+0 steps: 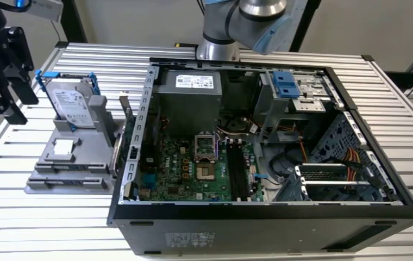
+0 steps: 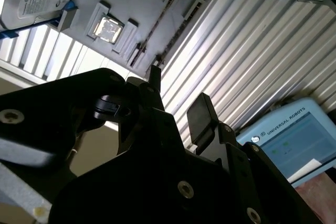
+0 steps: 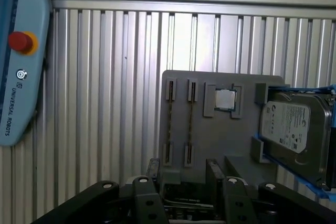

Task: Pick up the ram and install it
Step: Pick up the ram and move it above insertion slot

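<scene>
While its fingers [image 3: 214,171] stood spread with nothing between them, the gripper [image 3: 184,174] hung in the air near a grey tray [image 3: 220,145] and touched nothing. In the exterior view it sat raised at the exterior view's left of that tray.

The ram [image 3: 170,124] stood on edge in a slot of the tray, apart from the fingers. A second like stick [image 3: 190,124] stood just beside it in the next slot, the two running side by side. Next to the sticks, a chip [image 3: 226,98] with a shiny lid lay in a square recess of the tray. Past the chip, a drive [image 3: 294,129] in a blue frame leaned in the tray's far end.

The tray rested on a slatted table [image 3: 105,103]. A pendant [image 3: 21,51] with a red button lay on the table, well apart from the tray. At the exterior view's right of the tray, a case [image 1: 264,215] lay open on its side, its board [image 1: 192,168] showing.
</scene>
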{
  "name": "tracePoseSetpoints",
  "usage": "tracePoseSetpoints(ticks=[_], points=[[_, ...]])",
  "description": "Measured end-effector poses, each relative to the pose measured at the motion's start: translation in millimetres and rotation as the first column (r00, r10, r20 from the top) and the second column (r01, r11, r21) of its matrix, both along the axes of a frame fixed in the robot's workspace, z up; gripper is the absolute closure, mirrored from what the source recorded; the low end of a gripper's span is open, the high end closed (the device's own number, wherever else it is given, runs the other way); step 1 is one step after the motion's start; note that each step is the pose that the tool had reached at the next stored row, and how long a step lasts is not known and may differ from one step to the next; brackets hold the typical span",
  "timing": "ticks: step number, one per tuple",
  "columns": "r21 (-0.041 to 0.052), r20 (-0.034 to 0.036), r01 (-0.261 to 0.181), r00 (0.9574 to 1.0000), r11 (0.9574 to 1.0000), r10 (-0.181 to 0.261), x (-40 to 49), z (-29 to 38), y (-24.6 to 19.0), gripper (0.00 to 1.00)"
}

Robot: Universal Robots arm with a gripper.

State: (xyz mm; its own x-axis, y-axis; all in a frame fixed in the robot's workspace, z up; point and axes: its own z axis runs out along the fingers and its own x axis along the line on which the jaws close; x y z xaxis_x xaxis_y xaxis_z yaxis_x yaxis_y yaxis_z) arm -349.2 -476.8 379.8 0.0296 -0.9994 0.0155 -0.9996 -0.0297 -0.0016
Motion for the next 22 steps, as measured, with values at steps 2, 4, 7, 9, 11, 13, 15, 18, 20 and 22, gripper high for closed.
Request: tracePoseSetpoints(ticks=[2,4,7,9,11,13,15,18,20,22], points=[[0.0,0.0001,-0.001,1.0,1.0,0.001,0.0,-0.9,0.0,0.0],[0.0,0.0001,-0.001,1.0,1.0,0.001,0.0,-1.7,0.0,0.0],[0.0,0.0002,-0.002,1.0,1.0,0.002,-0.1,-3.0,0.0,0.0],[0.0,0.0003,-0.002,1.0,1.0,0.002,-0.1,-3.8,0.0,0.0],[0.0,0.0004,-0.003,1.0,1.0,0.003,0.0,-4.6,0.0,0.0],[0.0,0.0004,-0.003,1.0,1.0,0.003,0.0,-5.4,0.0,0.0],[-0.0001,0.0003,-0.004,1.0,1.0,0.004,0.1,-5.8,-0.1,0.0],[0.0001,0.0005,-0.004,1.0,1.0,0.004,0.0,-6.3,0.0,0.0],[0.0,0.0004,-0.004,1.0,1.0,0.004,0.0,-6.6,0.0,0.0],[0.0001,0.0005,-0.004,1.0,1.0,0.004,0.0,-7.1,0.0,0.0]])
